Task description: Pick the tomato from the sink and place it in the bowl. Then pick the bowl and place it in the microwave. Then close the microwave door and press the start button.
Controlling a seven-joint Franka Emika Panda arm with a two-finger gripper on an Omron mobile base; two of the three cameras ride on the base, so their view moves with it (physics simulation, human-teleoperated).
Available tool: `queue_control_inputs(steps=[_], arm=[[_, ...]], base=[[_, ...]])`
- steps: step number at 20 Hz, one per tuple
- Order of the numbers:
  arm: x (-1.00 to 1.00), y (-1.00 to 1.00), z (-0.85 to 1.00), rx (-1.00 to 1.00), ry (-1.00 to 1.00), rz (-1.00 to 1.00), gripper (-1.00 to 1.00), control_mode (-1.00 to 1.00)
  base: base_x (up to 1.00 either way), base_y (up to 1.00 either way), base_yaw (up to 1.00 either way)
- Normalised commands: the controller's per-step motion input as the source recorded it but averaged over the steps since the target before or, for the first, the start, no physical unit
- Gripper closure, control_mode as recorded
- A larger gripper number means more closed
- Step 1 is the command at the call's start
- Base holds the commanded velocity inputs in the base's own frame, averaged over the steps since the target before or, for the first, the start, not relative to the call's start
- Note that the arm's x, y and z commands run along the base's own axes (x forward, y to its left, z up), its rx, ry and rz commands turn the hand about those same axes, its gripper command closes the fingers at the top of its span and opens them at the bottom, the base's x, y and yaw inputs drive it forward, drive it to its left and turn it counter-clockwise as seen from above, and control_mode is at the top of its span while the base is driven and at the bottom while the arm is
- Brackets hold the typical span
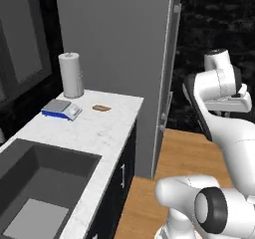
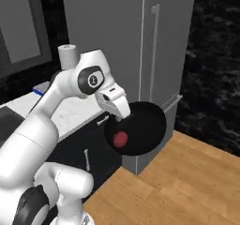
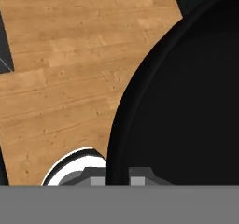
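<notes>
Item, left to right from the gripper. Far to its left, on the white counter: the sink, basin bare of fruit; a blue-edged scale; a paper-towel roll; a small brown block. At the gripper itself: the bowl, black, shallow, rigid, carried clear of the counter over the wooden floor, jaws clamped on its near rim. Inside it: the tomato, small, red, glossy, lying loose low in the bowl. Handling, as judged: bowl light and stiff, its smooth rim the only purchase, liable to pivot in a one-sided pinch; tomato free to roll, so keep level. Behind and to the right: tall grey cabinet with a vertical bar handle, the nearest obstruction to a swing.
</notes>
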Motion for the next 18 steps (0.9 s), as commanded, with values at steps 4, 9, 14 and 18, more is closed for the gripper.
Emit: queue_control_inputs(steps=[4, 9, 14, 18], arm=[[0.00, 0.00, 0.00, 0.00, 0.00, 0.00, 1.00, 1.00], [0.00, 0.00, 0.00, 0.00, 0.00, 0.00, 1.00, 1.00], [0.00, 0.00, 0.00, 0.00, 0.00, 0.00, 1.00, 1.00], [0.00, 0.00, 0.00, 0.00, 0.00, 0.00, 1.00, 1.00]], base=[[0.00, 0.00, -0.78], [0.00, -0.01, -0.77], [0.00, -0.02, -0.77], [0.00, -0.06, -0.76]])
